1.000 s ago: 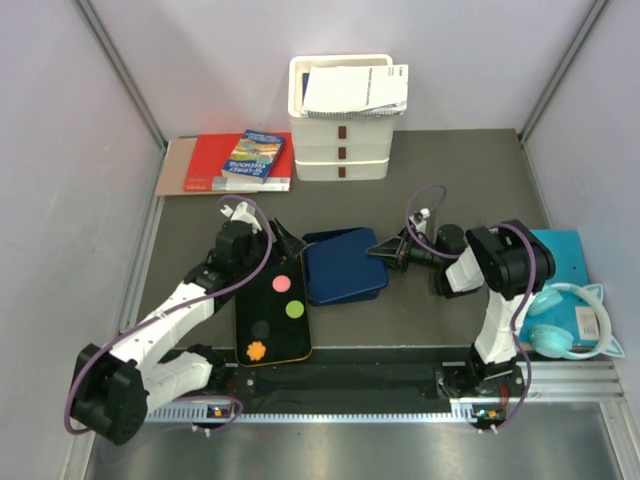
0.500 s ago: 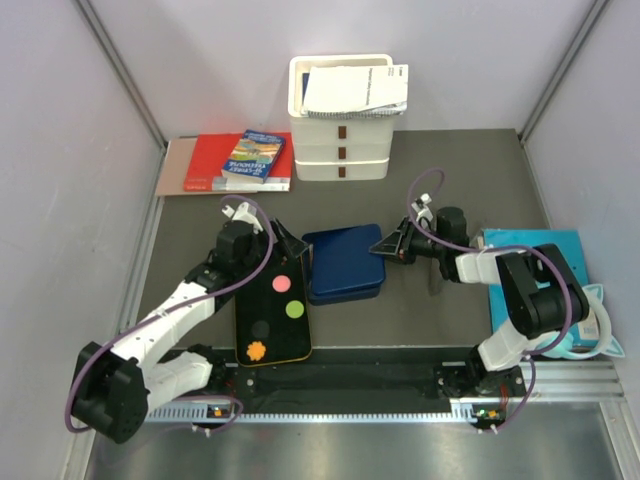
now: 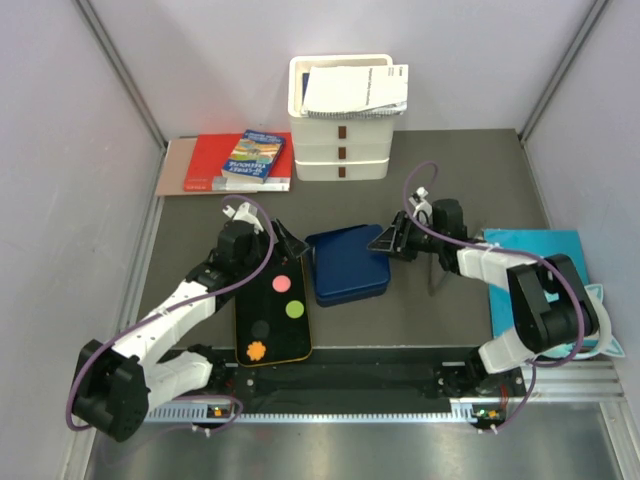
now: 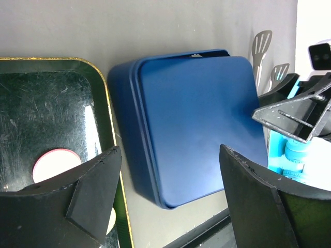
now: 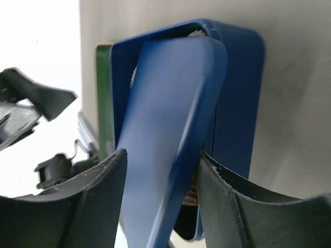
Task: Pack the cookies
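Cookies lie on a black tray [image 3: 272, 318]: a pink cookie [image 3: 282, 283], a green one [image 3: 295, 310], a black one [image 3: 261, 328] and an orange one [image 3: 257, 351]. The pink cookie also shows in the left wrist view [image 4: 56, 163]. A blue tin [image 3: 345, 265] stands right of the tray. My left gripper [image 3: 287, 244] hovers open and empty over the gap between tray and tin [image 4: 169, 151]. My right gripper [image 3: 388, 243] is opening at the right edge of the tin's blue lid [image 5: 170, 119], which is tilted up off the base [image 5: 238, 98].
A white stacked drawer box [image 3: 341, 135] with papers stands at the back. Books [image 3: 232, 164] lie at the back left. A teal box [image 3: 555, 255] and headphones [image 3: 570, 330] sit at the right edge. Spatulas [image 4: 261, 47] lie beyond the tin.
My right arm's elbow has swung out to the right and stretched, while its gripper stayed at the tin's right edge. The left arm has barely moved.
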`<action>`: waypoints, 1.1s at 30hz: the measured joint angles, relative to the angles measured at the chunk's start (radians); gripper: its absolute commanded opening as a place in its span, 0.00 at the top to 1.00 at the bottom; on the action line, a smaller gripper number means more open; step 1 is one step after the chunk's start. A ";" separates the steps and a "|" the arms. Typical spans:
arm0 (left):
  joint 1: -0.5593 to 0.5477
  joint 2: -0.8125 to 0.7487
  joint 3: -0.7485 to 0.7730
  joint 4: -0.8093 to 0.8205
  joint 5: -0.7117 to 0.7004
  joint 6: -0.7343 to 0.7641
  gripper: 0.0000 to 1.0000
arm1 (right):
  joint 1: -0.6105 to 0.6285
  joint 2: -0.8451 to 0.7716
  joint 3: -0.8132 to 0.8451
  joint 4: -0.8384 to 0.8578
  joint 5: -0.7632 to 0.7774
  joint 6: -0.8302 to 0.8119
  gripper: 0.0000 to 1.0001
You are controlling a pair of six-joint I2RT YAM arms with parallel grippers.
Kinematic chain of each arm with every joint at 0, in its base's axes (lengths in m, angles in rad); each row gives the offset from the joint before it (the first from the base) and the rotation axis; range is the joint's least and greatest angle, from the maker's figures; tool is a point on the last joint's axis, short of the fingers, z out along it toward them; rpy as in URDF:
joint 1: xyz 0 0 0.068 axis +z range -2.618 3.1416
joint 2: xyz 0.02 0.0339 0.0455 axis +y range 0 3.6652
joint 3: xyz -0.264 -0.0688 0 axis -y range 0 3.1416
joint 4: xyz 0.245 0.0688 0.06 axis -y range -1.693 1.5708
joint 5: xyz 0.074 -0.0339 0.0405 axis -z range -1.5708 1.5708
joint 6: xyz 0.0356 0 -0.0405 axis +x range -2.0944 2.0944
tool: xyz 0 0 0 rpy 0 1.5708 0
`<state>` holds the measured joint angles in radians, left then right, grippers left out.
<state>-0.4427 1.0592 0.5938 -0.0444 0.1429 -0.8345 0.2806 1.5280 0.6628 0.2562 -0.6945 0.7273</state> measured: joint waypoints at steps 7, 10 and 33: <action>0.000 0.007 0.000 0.000 0.000 0.008 0.18 | 0.000 -0.063 0.027 -0.139 0.145 -0.079 0.43; 0.000 0.008 0.000 -0.002 0.000 0.013 0.18 | 0.000 -0.076 0.027 -0.190 0.185 -0.101 0.44; -0.015 0.165 0.011 0.042 0.037 0.017 0.23 | 0.059 -0.183 0.153 -0.461 0.336 -0.181 0.40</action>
<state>-0.4576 1.2240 0.6044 -0.0021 0.1799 -0.8173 0.3393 1.3453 0.8158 -0.2050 -0.3588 0.5465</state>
